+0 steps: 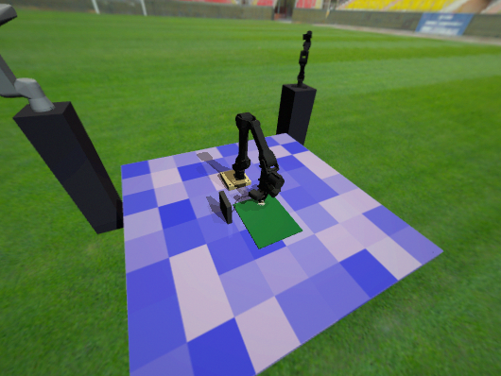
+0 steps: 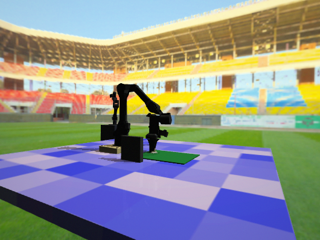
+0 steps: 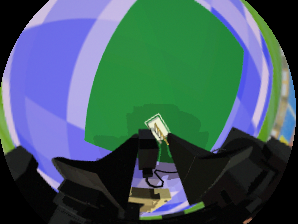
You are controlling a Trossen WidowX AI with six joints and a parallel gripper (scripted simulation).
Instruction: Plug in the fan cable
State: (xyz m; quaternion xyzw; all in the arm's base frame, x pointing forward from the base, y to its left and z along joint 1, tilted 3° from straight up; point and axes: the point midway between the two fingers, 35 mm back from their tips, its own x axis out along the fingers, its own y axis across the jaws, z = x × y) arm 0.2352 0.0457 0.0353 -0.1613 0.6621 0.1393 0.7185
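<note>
A square desk (image 1: 198, 293) with a checkered top in deep blue, mid blue and pale lilac is sitting on a green grass field. A flat green board (image 1: 269, 222) is lying directly on the desk, near its middle and slightly toward the far side. Just beside the board's left edge, a small black block (image 1: 226, 207) is standing upright on the desk. Behind the block, a tan base plate (image 1: 226, 181) is resting on the desk, carrying the foot of a black arm (image 1: 257, 142). The board, block and plate are sitting close together, casting soft shadows over the tiles.
</note>
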